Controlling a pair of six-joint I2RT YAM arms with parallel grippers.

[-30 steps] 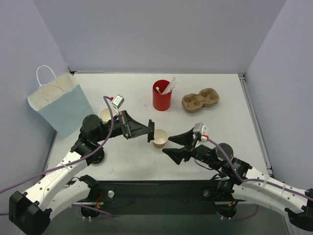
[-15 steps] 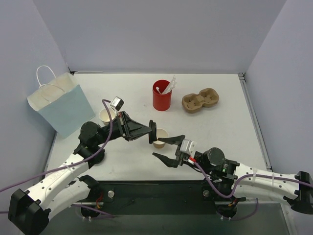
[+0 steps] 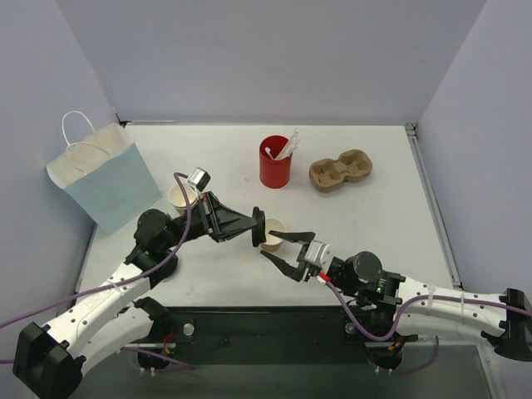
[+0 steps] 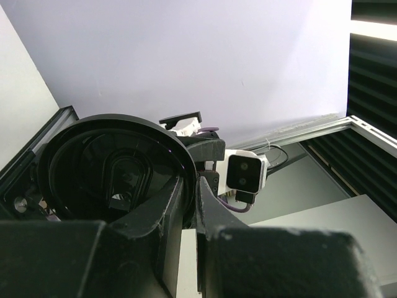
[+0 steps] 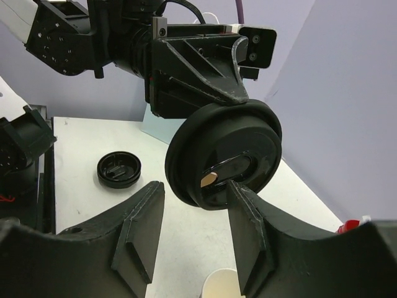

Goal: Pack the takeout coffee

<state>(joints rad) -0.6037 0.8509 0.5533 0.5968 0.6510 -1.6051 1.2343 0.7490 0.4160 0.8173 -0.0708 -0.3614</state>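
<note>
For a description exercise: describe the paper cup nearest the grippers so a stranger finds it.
Find the red cup mid-table; just in front stands a small brown paper cup. It is beside the lid in the left gripper; the other paper cup stands behind that arm.

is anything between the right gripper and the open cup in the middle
Nothing visible does. The open right gripper faces the paper cup with no object between them. The black lid, held on edge in the left gripper, hangs on the cup's far side, out of that path.
</note>
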